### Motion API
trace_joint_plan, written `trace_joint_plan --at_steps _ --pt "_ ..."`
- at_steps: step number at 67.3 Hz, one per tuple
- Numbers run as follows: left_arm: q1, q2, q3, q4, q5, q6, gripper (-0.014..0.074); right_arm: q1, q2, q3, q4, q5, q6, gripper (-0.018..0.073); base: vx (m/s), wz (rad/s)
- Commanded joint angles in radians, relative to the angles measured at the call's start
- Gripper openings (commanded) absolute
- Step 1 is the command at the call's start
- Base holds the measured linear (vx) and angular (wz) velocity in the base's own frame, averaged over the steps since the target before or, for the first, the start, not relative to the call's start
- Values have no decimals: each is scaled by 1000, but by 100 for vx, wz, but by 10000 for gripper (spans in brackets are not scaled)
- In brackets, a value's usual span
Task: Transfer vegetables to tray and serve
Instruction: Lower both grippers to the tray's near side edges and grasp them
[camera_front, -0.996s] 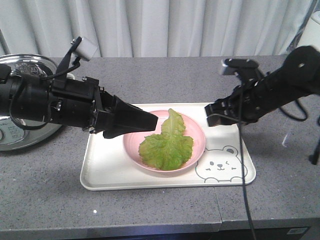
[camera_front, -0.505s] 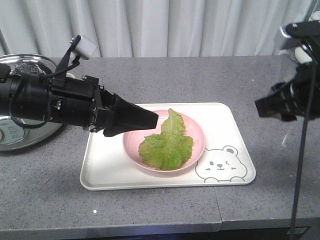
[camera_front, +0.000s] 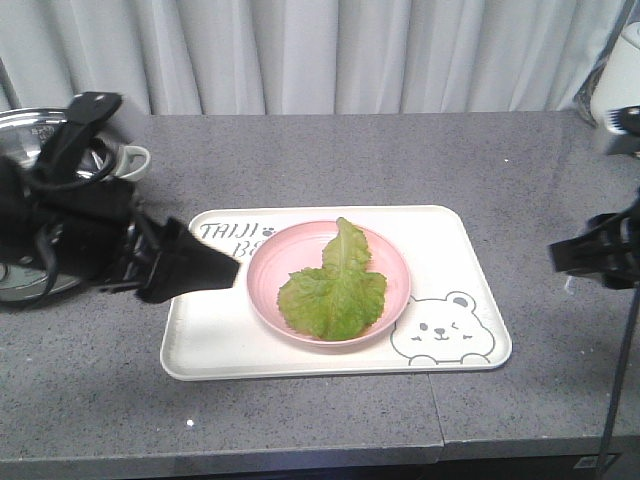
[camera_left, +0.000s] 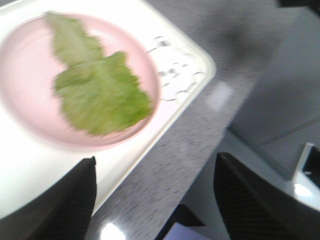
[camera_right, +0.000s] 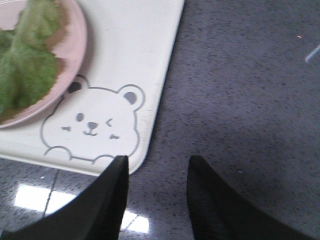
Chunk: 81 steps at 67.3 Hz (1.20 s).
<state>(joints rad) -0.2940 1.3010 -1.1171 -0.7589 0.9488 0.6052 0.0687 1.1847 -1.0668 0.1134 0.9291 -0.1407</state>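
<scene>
The vegetables (camera_front: 335, 285), one crinkled green lettuce leaf, lie on a round pink plate (camera_front: 262, 295) that stands on the cream-white tray (camera_front: 455, 250) with the bear drawing. My left gripper (camera_front: 225, 272) hovers at the tray's left edge, open and empty. The left wrist view shows the leaf (camera_left: 100, 85) on the plate (camera_left: 30, 125), well ahead of the left gripper (camera_left: 156, 157). My right gripper (camera_front: 560, 257) hangs over the counter to the right of the tray, open and empty. In the right wrist view the right gripper (camera_right: 158, 159) sits by the tray's bear corner (camera_right: 90, 125).
A silver cooker lid (camera_front: 30, 125) and a white cup (camera_front: 130, 160) stand at the back left, behind my left arm. A white appliance (camera_front: 622, 70) is at the back right. The grey counter's front edge (camera_front: 320, 450) runs below the tray.
My left gripper has pulled back leftward from the plate's rim to the tray's left edge. My right gripper has drawn away to the right, off the tray. The leaf has not moved.
</scene>
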Motion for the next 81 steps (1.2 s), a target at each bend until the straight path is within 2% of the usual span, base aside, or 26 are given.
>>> trace_joint_plan --at_steps 1,7,14,22,35,42,62,81 --pt "-2 -86 42 55 -84 -96 459 -100 0 -23 55 -19 -69 277 0 0" --pt "-2 -113 114 87 -151 -134 459 -176 23 -23 175 23 -170 277 0 0" --pt "-2 -89 132 125 -166 -195 459 -202 59 -23 287 46 -268 277 0 0" --pt "-2 -41 132 206 -181 -269 459 -189 106 -23 327 68 -317 277 0 0" --pt "-2 16 132 404 -185 -474 459 -183 182 -23 339 62 -334 277 0 0" --pt "-2 38 132 454 -200 -559 459 -167 221 -23 342 52 -341 277 0 0" --pt "-2 58 132 492 -298 -548 459 -103 331 -23 342 5 -352 277 0 0" --pt "-2 126 119 488 -240 -556 459 -97 384 -23 344 -29 -352 277 0 0"
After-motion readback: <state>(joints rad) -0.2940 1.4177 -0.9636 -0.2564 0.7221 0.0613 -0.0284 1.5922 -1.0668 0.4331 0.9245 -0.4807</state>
